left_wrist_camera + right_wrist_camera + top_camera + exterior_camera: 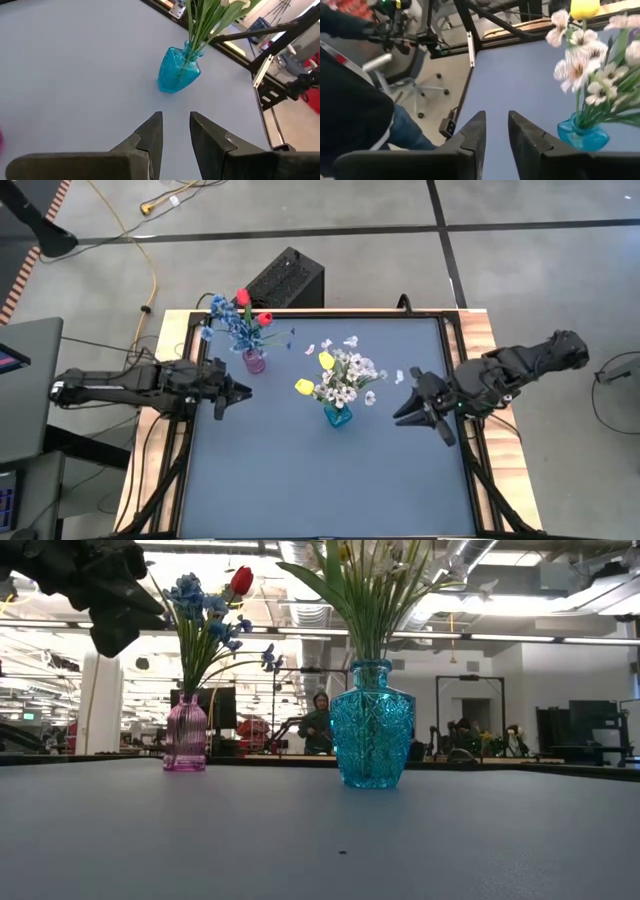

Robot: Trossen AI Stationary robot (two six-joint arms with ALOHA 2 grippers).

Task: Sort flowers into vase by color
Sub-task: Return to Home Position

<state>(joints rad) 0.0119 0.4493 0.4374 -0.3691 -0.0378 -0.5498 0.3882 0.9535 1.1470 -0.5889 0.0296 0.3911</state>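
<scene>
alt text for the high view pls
A violet vase of blue and red flowers and a teal vase of white and yellow flowers stand on a grey-blue table. The left gripper and right gripper flank them, open and empty.

Violet vase [186,733] upright at left, holding blue sprigs [205,610] and two red tulips [241,580]. Teal glass vase [371,725] upright near centre, nearer camera, green stems [365,600] fanning up past frame top. Vases well apart. Dark arm bulk [95,585] hangs top left, above table [320,840]. Person [319,725] far behind, between vases.
</scene>
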